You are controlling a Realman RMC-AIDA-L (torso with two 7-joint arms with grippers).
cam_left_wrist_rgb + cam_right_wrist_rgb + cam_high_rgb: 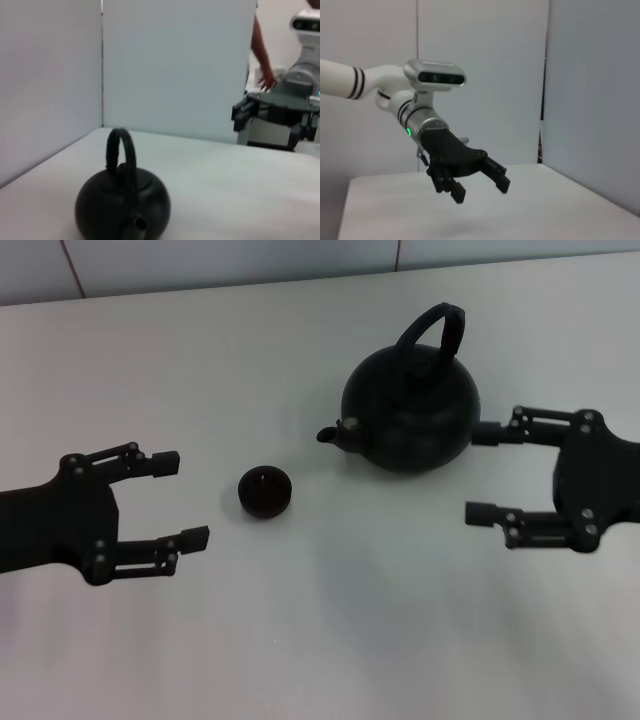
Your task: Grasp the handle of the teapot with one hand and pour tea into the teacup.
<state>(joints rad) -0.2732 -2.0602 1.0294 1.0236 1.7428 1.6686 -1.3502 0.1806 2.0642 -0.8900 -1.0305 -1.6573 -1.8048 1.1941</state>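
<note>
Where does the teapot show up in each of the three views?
Head view: the teapot sits right of centre, spout toward the teacup.
Left wrist view: it fills the lower left.
Right wrist view: not in it.
Shared landmark: the arched handle.

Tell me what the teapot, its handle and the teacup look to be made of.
Teapot: dull matte black with faint sheen, heavy round body; looks like cast iron, though dark ceramic is possible. Handle: flat black arched band, same matte finish, probably metal. Teacup: small black bowl, slightly glossier rim, iron or glazed ceramic; cannot tell which.
</note>
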